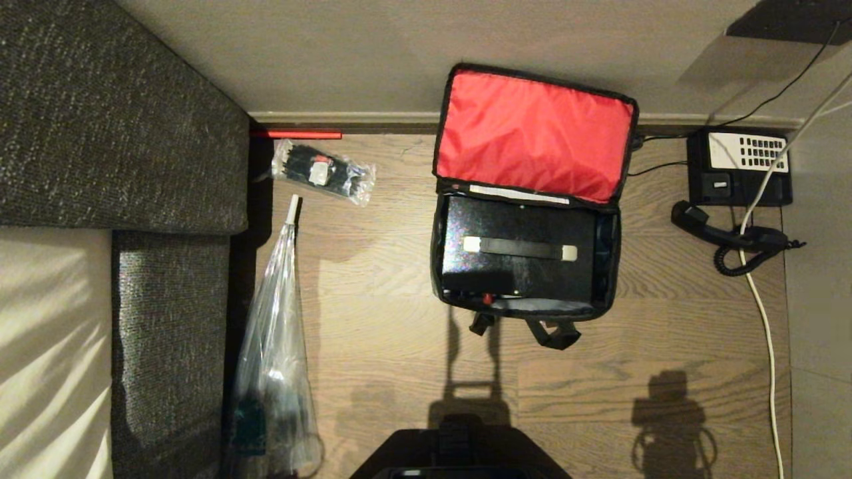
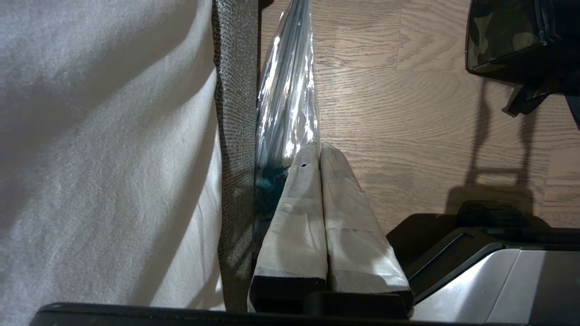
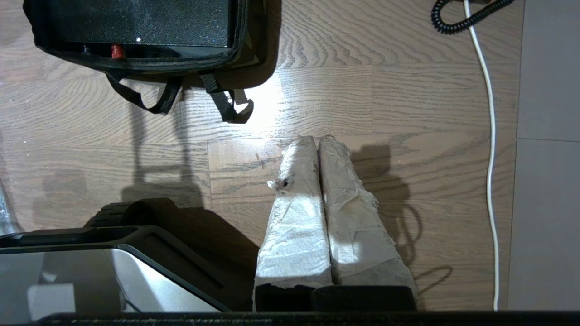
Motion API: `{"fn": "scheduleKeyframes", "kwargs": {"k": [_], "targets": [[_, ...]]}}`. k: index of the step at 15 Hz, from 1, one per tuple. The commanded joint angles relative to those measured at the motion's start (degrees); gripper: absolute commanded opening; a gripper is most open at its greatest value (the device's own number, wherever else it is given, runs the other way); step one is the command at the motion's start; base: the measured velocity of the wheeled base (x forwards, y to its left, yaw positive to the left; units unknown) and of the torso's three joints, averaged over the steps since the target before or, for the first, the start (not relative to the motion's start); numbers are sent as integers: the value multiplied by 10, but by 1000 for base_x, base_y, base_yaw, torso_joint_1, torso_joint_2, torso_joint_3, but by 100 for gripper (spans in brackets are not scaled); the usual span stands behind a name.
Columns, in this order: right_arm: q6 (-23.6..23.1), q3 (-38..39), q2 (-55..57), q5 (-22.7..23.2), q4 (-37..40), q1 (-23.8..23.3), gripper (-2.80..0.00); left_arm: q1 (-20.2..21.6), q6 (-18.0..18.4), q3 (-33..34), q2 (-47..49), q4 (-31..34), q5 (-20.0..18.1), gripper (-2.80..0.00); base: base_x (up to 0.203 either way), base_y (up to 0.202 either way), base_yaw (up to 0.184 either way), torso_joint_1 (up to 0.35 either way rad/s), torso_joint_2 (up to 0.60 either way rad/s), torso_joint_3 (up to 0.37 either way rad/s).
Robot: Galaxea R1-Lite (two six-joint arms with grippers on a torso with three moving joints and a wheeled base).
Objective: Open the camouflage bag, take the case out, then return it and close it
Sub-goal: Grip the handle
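On the wooden floor ahead of me, the camouflage bag is lying open, its red-lined lid leaning back against the wall. The case is sitting inside it, black, with its handle strip facing up.

My head view is giving me the whole layout: the bag in the middle, a black telephone with its handset off to my right, a small clear packet of black items to my left near the sofa, and a long clear plastic umbrella lying along the sofa's edge. Neither arm is appearing there. My left wrist view is showing the bag's outer camouflage cloth at one corner, which the head view is hiding, plus the plastic umbrella just beside my left end effector. My right wrist view is catching the bag's near edge, its black straps trailing on the floor, and a white cable.

The bag's long axis is running left to right across me, as is the case's; the open mouth is facing up and the lid hinge is lying on the far side.

Both end effectors are clenched, fingers pressed together, grasping nothing. My right end effector is hanging over bare floor, well apart from the bag, which is lying ahead and to its left. The left one is farther off, with the bag ahead and to its right.
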Motion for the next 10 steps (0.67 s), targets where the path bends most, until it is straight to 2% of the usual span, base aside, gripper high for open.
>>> {"fn": "scheduleKeyframes", "kwargs": {"k": [1, 10], "targets": [[0, 0, -1, 0, 0, 0, -280, 0, -5, 1, 0, 0, 1, -280, 0, 0, 0, 0, 0, 0], [0, 0, -1, 0, 0, 0, -280, 0, 1, 1, 0, -1, 1, -280, 0, 0, 0, 0, 0, 0]]}}
